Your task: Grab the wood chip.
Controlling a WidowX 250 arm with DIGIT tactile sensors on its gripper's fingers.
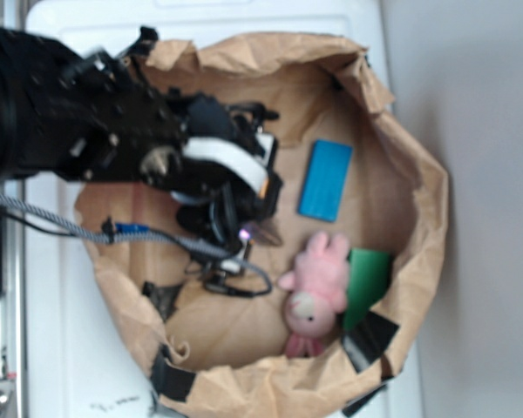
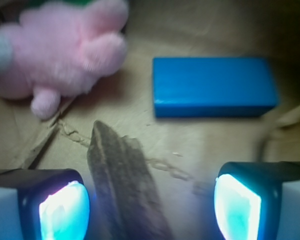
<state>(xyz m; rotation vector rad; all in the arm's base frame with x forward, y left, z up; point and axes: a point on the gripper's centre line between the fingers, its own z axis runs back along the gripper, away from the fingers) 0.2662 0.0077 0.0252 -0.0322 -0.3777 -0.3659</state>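
The wood chip (image 2: 121, 180) is a dark brown streaked sliver lying flat on the brown paper, its pointed tip toward the pink toy. It runs between my open gripper (image 2: 150, 207) fingers, closer to the left pad (image 2: 62, 210) than the right pad (image 2: 237, 207); neither pad touches it. In the exterior view the gripper (image 1: 248, 233) hangs low over the paper's middle, and only a small tip of the wood chip (image 1: 268, 233) shows beside it.
A blue block (image 1: 325, 180) (image 2: 214, 87) lies just beyond the chip. A pink plush bunny (image 1: 316, 283) (image 2: 60, 52) and a green card (image 1: 368, 277) sit to one side. Crumpled paper walls (image 1: 418, 192) ring the area. Cables (image 1: 157, 237) trail from the arm.
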